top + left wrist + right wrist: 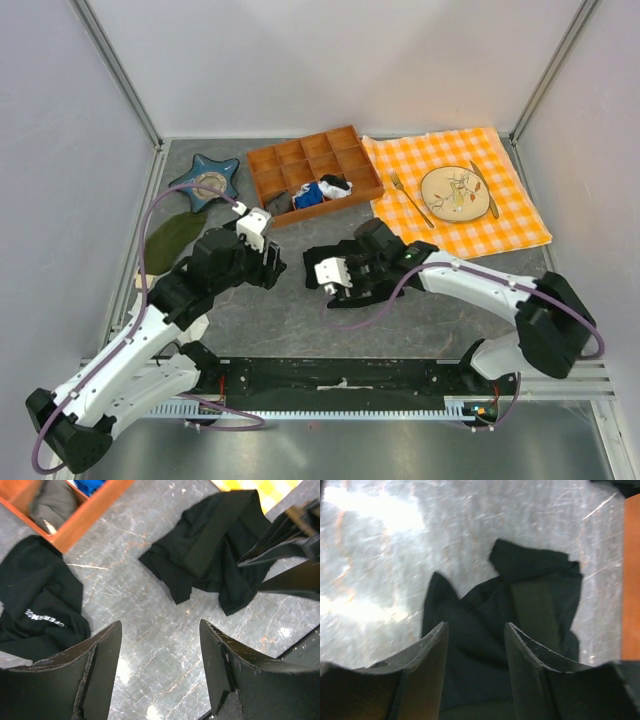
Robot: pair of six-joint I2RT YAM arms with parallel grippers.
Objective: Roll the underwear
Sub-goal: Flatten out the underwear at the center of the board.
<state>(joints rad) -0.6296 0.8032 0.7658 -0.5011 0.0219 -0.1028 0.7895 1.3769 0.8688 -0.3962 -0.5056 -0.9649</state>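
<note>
Your left tool (160,625) and right tool (475,626) both stand open and empty, and the underwear (530,605) lies crumpled on the counter (150,600) under the right one, so you may catch one fold only and bunch it.

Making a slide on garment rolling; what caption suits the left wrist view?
Left jaws open above the table, crumpled underwear ahead, lettered black cloth beside the wooden tray.
</note>
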